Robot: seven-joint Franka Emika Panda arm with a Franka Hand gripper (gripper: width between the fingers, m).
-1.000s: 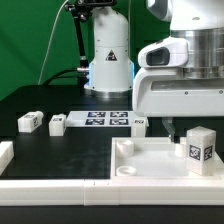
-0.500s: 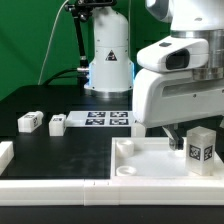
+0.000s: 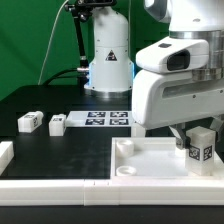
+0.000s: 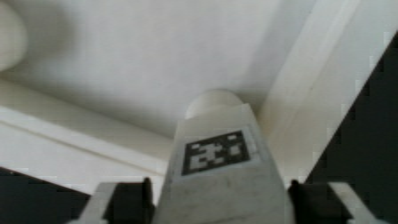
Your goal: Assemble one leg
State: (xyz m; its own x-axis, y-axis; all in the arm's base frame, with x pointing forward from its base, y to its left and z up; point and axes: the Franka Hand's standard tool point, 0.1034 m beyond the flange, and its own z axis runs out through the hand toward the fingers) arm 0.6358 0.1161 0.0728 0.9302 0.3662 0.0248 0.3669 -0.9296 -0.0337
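A leg (image 3: 201, 147), a small white block with a tag on its face, stands upright on the large white panel (image 3: 150, 160) at the exterior view's right. My gripper (image 3: 188, 134) has come down over it. In the wrist view the leg (image 4: 217, 150) stands between my two fingers (image 4: 128, 202), with the gripper (image 4: 222, 208) straddling its upper end. The jaws stand open, one on each side of the leg, close to its sides. The panel (image 4: 143, 60) fills the background there.
Two more legs (image 3: 30, 122) (image 3: 57, 124) lie on the black table at the exterior view's left. The marker board (image 3: 105, 119) lies behind the panel, with a small white part (image 3: 140, 122) beside it. Another white part (image 3: 5, 152) sits at the left edge.
My gripper has turned, and its fingers now reach around the standing leg. The leg has not moved.
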